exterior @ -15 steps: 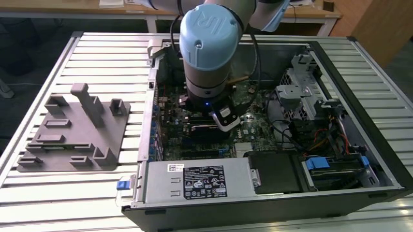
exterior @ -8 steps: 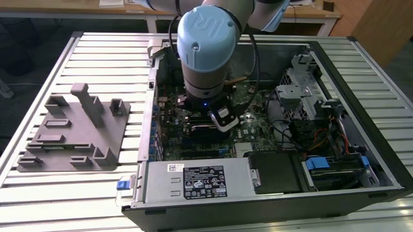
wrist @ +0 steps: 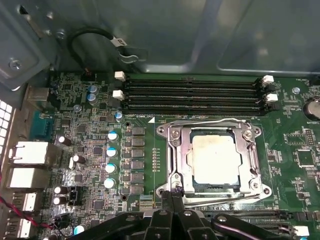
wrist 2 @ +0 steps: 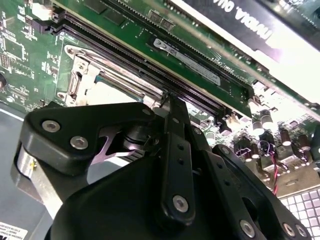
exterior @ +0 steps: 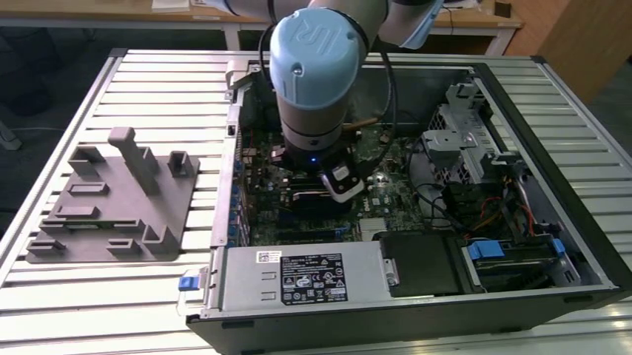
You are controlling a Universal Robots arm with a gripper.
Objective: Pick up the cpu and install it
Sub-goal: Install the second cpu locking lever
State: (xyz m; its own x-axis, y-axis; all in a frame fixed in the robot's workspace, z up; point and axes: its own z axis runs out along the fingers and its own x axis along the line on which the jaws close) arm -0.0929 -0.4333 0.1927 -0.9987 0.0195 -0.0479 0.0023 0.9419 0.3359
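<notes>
The cpu [wrist: 215, 159], a pale silvery square plate, lies flat inside the motherboard socket, ringed by the metal retention frame [wrist: 172, 150]. In the second wrist view a corner of the cpu [wrist 2: 117, 92] shows just past the black fingers. My gripper [wrist: 173, 191] is shut, its fingertips pressed together with nothing visible between them, right at the near edge of the socket frame. In the second wrist view the gripper [wrist 2: 169, 100] points toward the same socket edge. In the exterior view the arm [exterior: 316, 89] reaches down into the open computer case over the motherboard.
Memory slots [wrist: 192, 92] run along the far side of the socket. Capacitors [wrist: 111, 150] stand beside it. A graphics card [wrist 2: 240, 20] lies near. The case wall [exterior: 582, 244], power supply [exterior: 296, 277] and drive cage [exterior: 464, 140] enclose the board. A grey holder block [exterior: 109, 207] sits outside on the slatted table.
</notes>
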